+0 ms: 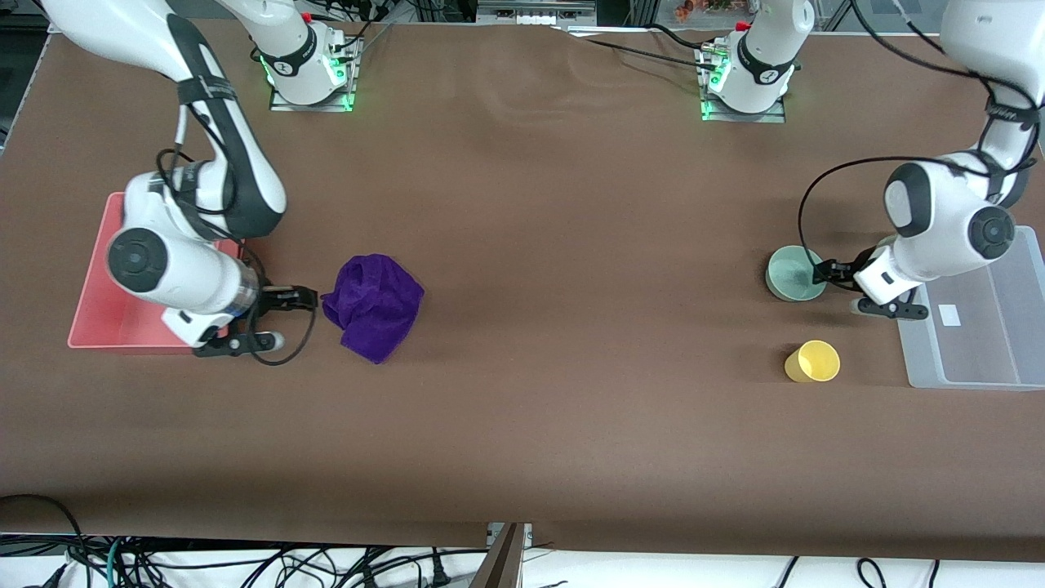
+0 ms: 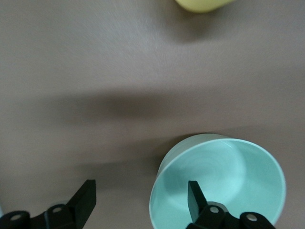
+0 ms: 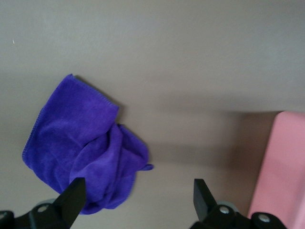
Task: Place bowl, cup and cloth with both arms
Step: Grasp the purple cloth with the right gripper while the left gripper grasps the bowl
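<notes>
Two arms reached over the brown table (image 1: 539,204) in the front view. The right gripper (image 1: 304,299) was raised between the pink tray (image 1: 94,314) and the purple cloth (image 1: 373,304). The left gripper (image 1: 829,273) was at the rim of the green bowl (image 1: 793,273), beside a clear bin (image 1: 992,327); the yellow cup (image 1: 813,361) stood nearer the camera. In the left wrist view, spread fingers (image 2: 196,196) straddled the bowl's (image 2: 224,176) rim, one inside. In the right wrist view, spread fingers (image 3: 72,196) held nothing, one over the cloth's (image 3: 81,143) edge.
</notes>
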Robot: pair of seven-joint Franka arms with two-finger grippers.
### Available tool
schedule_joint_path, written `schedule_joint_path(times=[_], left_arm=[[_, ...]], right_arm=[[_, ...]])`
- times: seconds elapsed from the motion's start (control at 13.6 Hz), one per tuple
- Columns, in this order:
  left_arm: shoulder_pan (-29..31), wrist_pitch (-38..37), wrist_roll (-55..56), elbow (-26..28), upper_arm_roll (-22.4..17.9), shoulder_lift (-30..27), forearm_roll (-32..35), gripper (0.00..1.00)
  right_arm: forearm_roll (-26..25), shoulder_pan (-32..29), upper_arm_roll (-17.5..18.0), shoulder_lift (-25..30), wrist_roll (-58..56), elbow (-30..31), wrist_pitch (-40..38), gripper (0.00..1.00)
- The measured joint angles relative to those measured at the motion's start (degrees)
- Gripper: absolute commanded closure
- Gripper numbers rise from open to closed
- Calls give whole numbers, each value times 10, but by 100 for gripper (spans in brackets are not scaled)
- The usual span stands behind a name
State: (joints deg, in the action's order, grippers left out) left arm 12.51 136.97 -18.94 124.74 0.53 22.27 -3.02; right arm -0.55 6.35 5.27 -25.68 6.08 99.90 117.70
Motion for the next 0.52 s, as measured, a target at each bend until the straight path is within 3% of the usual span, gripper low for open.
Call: schedule_joint_path(times=[0.07,0.15,0.52], left_arm=[[1,4,-9,0,0,13,-14,88],[2,5,-18,0,0,22,-21,100],[4,5,-29,-9,2,26,-24,100]], right_arm=[[0,8,1,-7,18,5,5,0],[0,14,6,-13,34,16,20,0],[1,18,20,-30,51,138,185,0]])
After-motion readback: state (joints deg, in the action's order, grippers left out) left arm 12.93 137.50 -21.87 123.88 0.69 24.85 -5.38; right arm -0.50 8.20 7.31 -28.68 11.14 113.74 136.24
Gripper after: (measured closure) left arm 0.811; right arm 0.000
